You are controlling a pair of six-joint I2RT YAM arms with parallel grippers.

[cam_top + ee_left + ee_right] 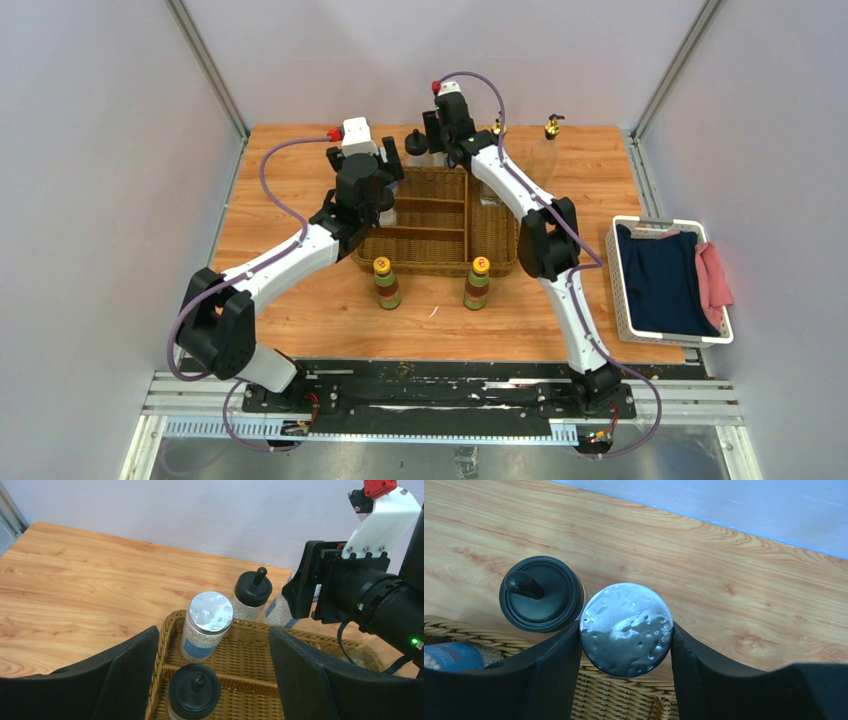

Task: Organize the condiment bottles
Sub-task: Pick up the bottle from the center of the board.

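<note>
grey-lidded jar [626, 615] sits clamped in the right gripper [625, 634] by the basket [624, 697] rim. left gripper [212, 640] hangs, jaws apart.

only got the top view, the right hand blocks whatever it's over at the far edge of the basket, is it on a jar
Observer: Yes, the right wrist view shows the right hand with its fingers touching both sides of a grey-lidded jar.
Operator: and the other arm, holding anything
Observer: No, the left wrist view shows the left hand open above the basket, holding nothing.
</note>
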